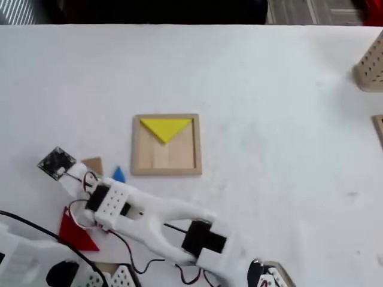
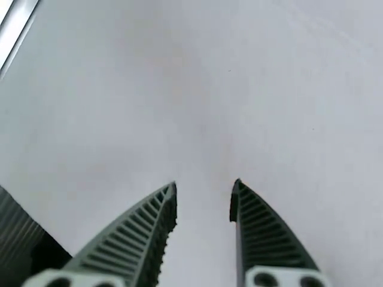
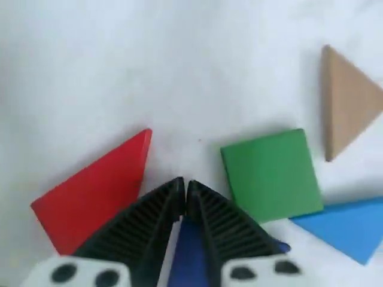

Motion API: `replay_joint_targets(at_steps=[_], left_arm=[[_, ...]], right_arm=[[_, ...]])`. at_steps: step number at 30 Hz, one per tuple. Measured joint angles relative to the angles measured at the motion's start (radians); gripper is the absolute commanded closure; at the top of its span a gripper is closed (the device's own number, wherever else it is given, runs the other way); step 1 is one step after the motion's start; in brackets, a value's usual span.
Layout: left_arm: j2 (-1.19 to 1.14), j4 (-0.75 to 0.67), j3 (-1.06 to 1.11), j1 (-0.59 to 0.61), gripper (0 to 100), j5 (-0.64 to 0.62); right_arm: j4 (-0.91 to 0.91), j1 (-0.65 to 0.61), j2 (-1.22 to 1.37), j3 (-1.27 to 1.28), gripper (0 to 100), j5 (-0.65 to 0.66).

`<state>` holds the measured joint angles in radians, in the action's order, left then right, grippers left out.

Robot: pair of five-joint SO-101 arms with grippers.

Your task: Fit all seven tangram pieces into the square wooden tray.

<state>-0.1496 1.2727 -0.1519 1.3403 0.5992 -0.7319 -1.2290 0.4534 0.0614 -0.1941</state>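
The square wooden tray [image 1: 166, 161] lies mid-table with a yellow triangle [image 1: 166, 127] in its far half. My right arm [image 1: 149, 218] stretches leftward over the loose pieces. My right gripper [image 3: 184, 186] is shut, its tips close over the table between a red triangle [image 3: 96, 188] and a green square [image 3: 272, 173]. A dark blue piece [image 3: 188, 254] shows beneath the fingers. A tan triangle [image 3: 347, 98] and a light blue triangle [image 3: 347, 227] lie beside the square. My left gripper [image 2: 203, 188] is open over bare white table.
In the high view the red triangle [image 1: 75, 230], tan triangle [image 1: 93, 164] and light blue triangle [image 1: 118, 174] lie left of the tray. A wooden pegboard block [image 1: 371, 66] stands at the right edge. Cables [image 1: 149, 263] trail near the arm bases.
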Motion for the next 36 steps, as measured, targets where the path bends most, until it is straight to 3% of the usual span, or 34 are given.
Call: replay_joint_targets(at_steps=[5, 10, 19, 27, 36], left_arm=[[0.000, 0.000, 0.000, 0.000, 84, 0.000], [0.000, 0.000, 0.000, 0.002, 84, 0.000], [0.000, 0.000, 0.000, 0.003, 84, 0.000], [0.000, 0.000, 0.000, 0.003, 84, 0.000], [0.000, 0.000, 0.000, 0.002, 84, 0.000]], right_arm=[[-0.075, -0.072, -0.106, 0.009, 98.1, -0.020], [0.041, -0.129, -0.121, 0.120, 98.1, -0.066], [0.103, -0.140, 0.002, 0.037, 98.1, -0.069], [-0.057, -0.140, 0.141, -0.204, 98.1, -0.075], [-0.028, -0.077, 0.166, -0.235, 98.1, -0.061]])
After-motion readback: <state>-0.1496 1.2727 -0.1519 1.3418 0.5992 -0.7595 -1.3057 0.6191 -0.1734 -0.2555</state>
